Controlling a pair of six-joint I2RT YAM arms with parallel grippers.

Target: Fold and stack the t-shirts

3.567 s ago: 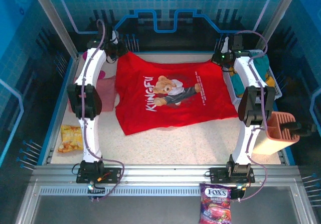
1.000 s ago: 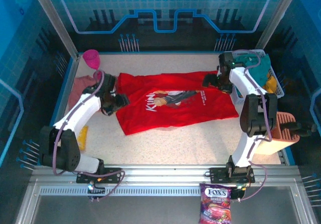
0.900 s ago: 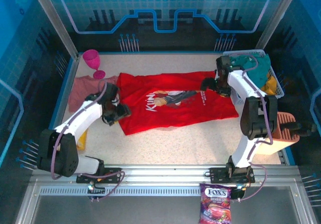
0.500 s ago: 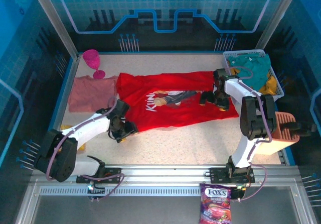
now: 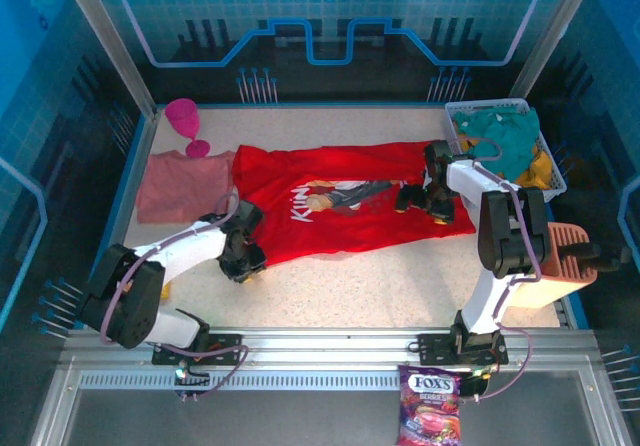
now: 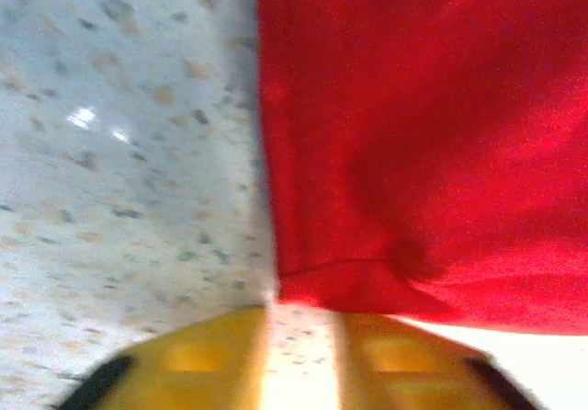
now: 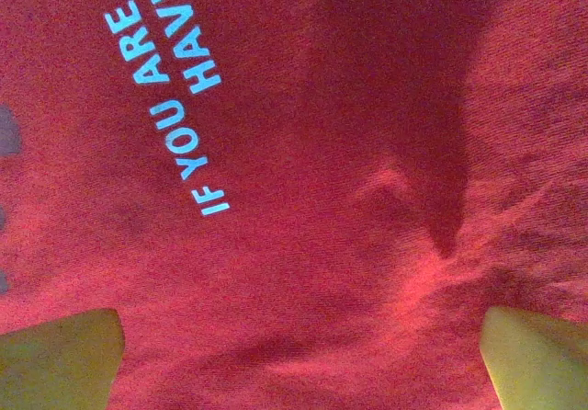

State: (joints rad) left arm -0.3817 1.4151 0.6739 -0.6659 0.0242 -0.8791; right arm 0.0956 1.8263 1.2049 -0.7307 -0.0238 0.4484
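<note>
Red t-shirt (image 5: 350, 216) lies folded into a long band across the middle of the surface (image 5: 400, 286), with the pink t-shirt (image 5: 180, 186) flat just beside it toward the left edge. Left jaws stand narrow at the red shirt's near left corner, and I cannot tell whether they pinch the hem. Right jaws gape wide over its right end, by the white lettering (image 7: 175, 88).
</note>
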